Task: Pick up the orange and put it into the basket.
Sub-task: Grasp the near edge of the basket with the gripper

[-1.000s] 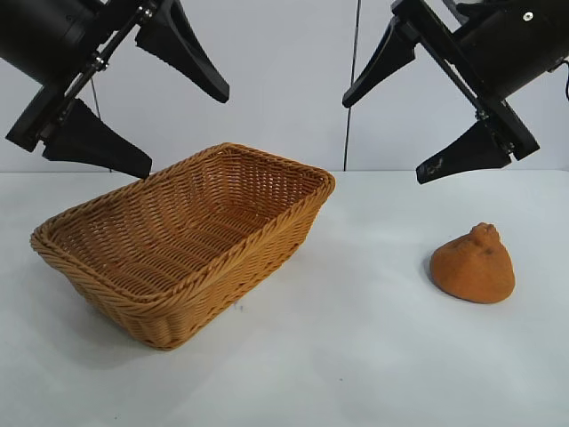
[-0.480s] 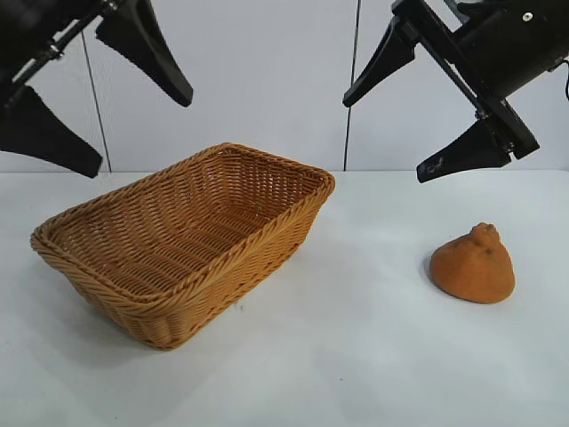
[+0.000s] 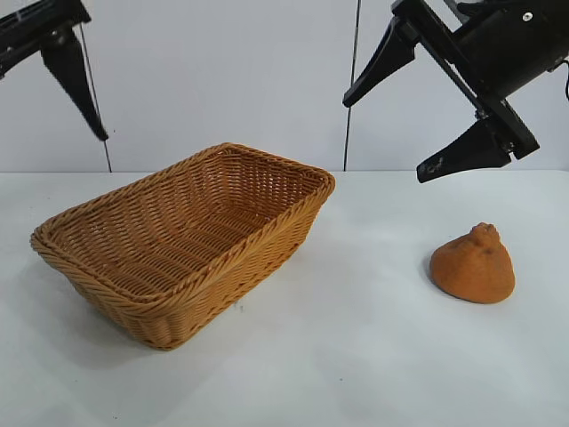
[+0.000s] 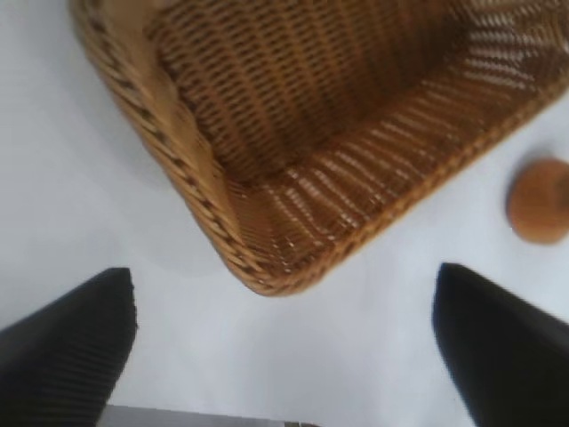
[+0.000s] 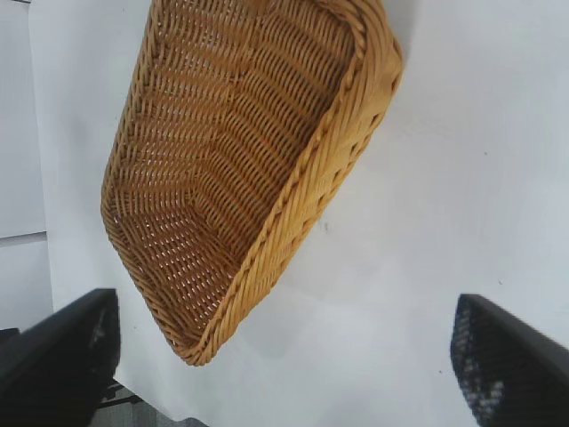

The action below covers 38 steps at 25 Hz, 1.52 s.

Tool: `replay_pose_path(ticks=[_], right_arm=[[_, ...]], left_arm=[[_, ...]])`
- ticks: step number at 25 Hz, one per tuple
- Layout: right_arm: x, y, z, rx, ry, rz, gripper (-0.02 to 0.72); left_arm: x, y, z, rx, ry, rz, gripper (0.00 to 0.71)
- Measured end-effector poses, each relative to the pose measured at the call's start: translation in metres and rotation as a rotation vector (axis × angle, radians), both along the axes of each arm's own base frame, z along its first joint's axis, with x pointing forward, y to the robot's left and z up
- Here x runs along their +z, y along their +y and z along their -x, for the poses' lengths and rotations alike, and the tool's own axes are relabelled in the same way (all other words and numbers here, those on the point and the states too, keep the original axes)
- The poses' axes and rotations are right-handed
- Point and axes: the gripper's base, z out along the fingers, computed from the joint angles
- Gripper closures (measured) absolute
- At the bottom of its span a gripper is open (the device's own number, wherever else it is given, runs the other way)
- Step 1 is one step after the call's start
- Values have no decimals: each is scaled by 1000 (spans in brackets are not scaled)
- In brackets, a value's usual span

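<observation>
Now, line by line, with the basket as the landmark:

Basket: the basket (image 3: 182, 240) is a tan wicker rectangle with flared sides and a braided rim, standing on the white table (image 3: 356, 356). It also shows in the left wrist view (image 4: 293, 133) and in the right wrist view (image 5: 249, 169). Nothing lies inside it.

Orange: the orange (image 3: 473, 262) sits on the table well apart from the basket, off its right side in the exterior view. It is a rough, dome-shaped fruit with a knobby bump on top, and nothing touches it. The left wrist view catches it (image 4: 539, 201) as a small round shape past the basket's far corner.

Right gripper: the right gripper (image 3: 400, 120) hangs high in the air, above the stretch of table between the basket and the orange. Its two black fingers are spread wide and hold nothing. In the right wrist view (image 5: 284, 356) the fingers stand at either side with the basket between them, far below.

Left gripper: the left gripper (image 4: 284, 347) is up above the basket's left end. In the exterior view only one dark finger (image 3: 76, 76) pokes in at the top corner. The left wrist view shows both fingers set far apart, with a basket corner and bare table between them; it carries nothing.
</observation>
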Motion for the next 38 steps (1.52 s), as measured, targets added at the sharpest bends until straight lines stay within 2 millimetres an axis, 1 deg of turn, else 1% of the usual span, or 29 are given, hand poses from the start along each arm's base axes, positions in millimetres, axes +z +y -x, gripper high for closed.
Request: replay_pose_path(ticks=[4, 6, 10, 17, 18, 21, 25, 28, 29, 31, 36, 38], right_arm=[[0, 0, 0, 0, 0, 0, 10], [0, 0, 0, 0, 0, 0, 10], [0, 0, 0, 0, 0, 0, 10], [0, 0, 0, 0, 0, 0, 10], [0, 0, 0, 0, 0, 0, 10], [0, 0, 0, 0, 0, 0, 10], [0, 0, 0, 0, 0, 0, 10], [0, 0, 0, 2, -1, 4, 10], [0, 0, 0, 3, -1, 6, 10], [0, 0, 0, 4, -1, 9, 10], [-1, -1, 0, 5, -1, 11, 10], [-1, -1, 0, 5, -2, 12, 10]], left_arm=[[-18, 2, -2, 126, 41, 10, 67], [-26, 2, -4, 158, 50, 14, 67], [-33, 0, -8, 170, 51, 14, 67], [-49, -14, -15, 170, 57, 17, 67], [-59, -16, -19, 190, 77, 15, 67], [-76, -18, -26, 211, 100, 5, 67], [-107, -20, -35, 221, 135, -22, 67], [-124, -20, -39, 226, 156, -36, 70], [-128, -20, -39, 227, 167, -41, 79], [-131, -20, -40, 227, 171, -44, 121], [-131, -21, -40, 228, 165, -42, 284], [-131, -21, -40, 228, 165, -42, 373]])
